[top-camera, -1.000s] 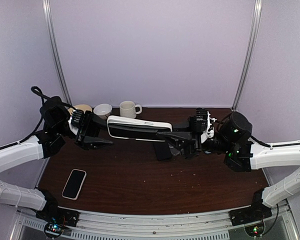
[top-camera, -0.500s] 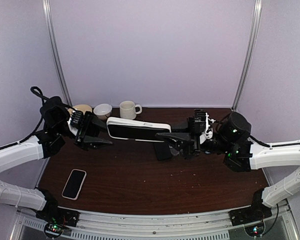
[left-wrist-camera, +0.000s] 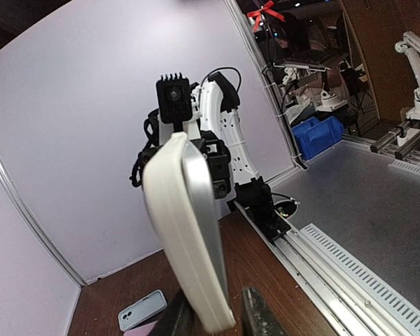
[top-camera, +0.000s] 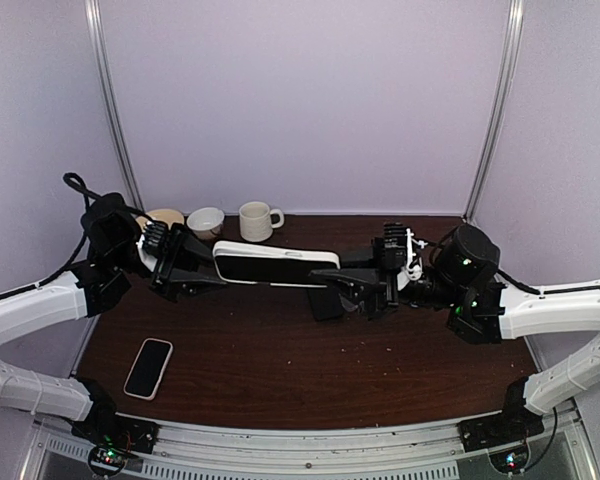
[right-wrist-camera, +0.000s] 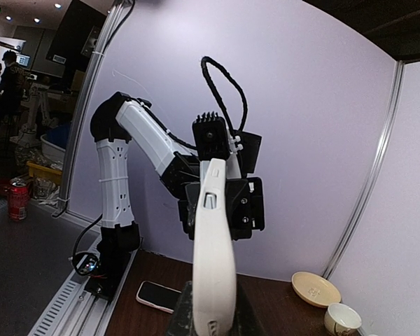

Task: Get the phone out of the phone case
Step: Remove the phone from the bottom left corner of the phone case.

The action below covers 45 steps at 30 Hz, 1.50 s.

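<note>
A phone in a white phone case hangs level above the table between my two arms. My right gripper is shut on its right end; in the right wrist view the case rises edge-on from between the fingers. My left gripper straddles the left end. In the left wrist view the phone's silver edge and white case sit between the fingers. One finger touches the case and the other stands a little apart, so the jaws are open.
A second phone lies screen up near the left front of the table. A saucer, a small bowl and a mug line the back edge. A pale blue case lies on the table.
The held phone has sunk slightly and levelled out. My left gripper's jaws have narrowed round its left end. The right gripper keeps its grip.
</note>
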### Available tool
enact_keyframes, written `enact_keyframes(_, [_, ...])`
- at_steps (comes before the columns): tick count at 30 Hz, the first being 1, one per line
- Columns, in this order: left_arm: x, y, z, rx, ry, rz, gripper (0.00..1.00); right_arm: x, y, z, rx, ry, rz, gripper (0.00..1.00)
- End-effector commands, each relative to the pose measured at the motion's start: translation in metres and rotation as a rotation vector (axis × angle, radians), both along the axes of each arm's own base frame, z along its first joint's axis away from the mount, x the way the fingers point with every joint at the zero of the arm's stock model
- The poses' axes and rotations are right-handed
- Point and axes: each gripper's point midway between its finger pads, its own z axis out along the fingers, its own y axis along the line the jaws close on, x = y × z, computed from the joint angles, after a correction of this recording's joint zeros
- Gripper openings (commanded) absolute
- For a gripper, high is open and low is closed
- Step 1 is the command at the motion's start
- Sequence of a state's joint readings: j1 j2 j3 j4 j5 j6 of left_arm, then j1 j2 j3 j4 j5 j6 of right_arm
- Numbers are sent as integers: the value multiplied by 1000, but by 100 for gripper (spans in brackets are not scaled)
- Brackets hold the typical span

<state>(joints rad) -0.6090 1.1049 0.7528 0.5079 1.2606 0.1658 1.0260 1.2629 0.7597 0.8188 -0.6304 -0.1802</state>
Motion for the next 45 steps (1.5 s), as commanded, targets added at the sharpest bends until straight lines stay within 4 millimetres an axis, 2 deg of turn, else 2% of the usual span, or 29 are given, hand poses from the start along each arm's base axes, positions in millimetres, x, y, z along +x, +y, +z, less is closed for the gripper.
enact_keyframes(1, [-6, -1, -3, 13, -16, -31, 25, -1, -8, 22, 84, -32, -13, 0])
enact_keyframes(6, [-15, 2, -7, 32, -38, -63, 23, -3, -10, 25, 95, -1, 11, 0])
enact_keyframes(14, [-23, 5, -7, 30, -78, -87, 17, -11, -6, 7, 43, 72, 100, 0])
enact_keyframes(25, [-25, 6, -8, 29, -99, -89, 15, -13, -1, 1, 19, 96, 136, 0])
enact_keyframes(37, [-24, 5, -10, 30, -126, -74, 9, -40, -1, -19, -111, 136, 297, 0])
enact_keyframes(45, [-29, 4, -21, 48, -158, -84, 7, -50, -1, -23, -136, 199, 387, 0])
